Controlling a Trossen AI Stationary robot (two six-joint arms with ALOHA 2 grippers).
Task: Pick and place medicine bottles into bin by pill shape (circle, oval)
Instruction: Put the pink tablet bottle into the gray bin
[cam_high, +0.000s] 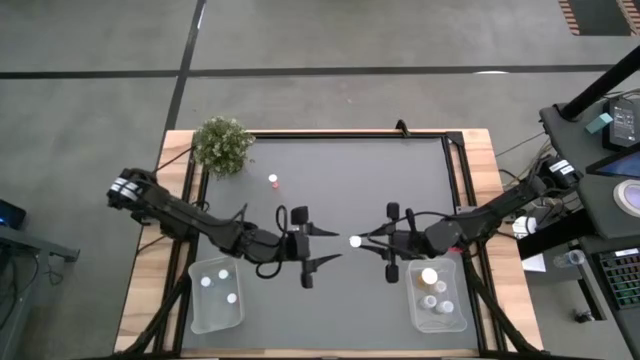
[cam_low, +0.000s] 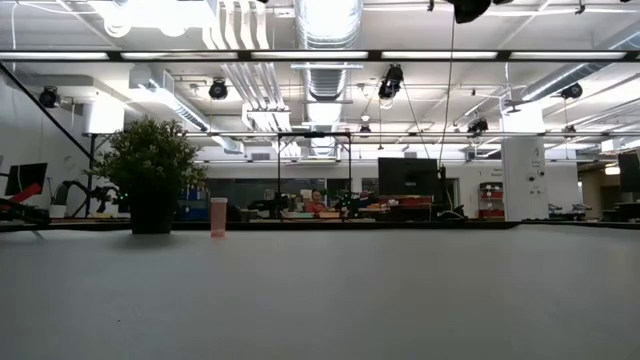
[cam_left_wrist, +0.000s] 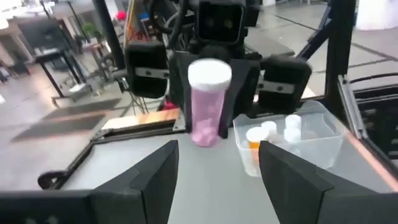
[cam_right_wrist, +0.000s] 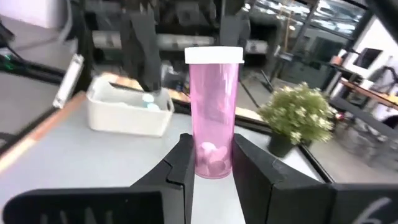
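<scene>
My right gripper (cam_high: 364, 240) is shut on a pink medicine bottle with a white cap (cam_right_wrist: 214, 106) above the middle of the table. It also shows in the high view (cam_high: 355, 241) and the left wrist view (cam_left_wrist: 208, 102). My left gripper (cam_high: 326, 246) is open and empty, facing the bottle from the table's left, a short way off; its fingers (cam_left_wrist: 158, 171) stand apart. A second pink bottle (cam_high: 273, 181) stands upright on its base at the far left, near the green potted plant (cam_high: 222, 143). My right gripper pinches the lower part of the bottle's pink body (cam_right_wrist: 211, 155) between its two fingers. The fingers come level from the table's right. The bottle stands upright, cap up, with pills at its bottom, and is lifted clear of the table.
A clear bin (cam_high: 215, 295) at the near left holds three white-capped bottles. A clear bin (cam_high: 437, 295) at the near right holds several, one orange. The plant stands at the far left corner. The dark mat (cam_high: 340, 170) lies bare but for the plant and the second pink bottle between the arms and the far edge.
</scene>
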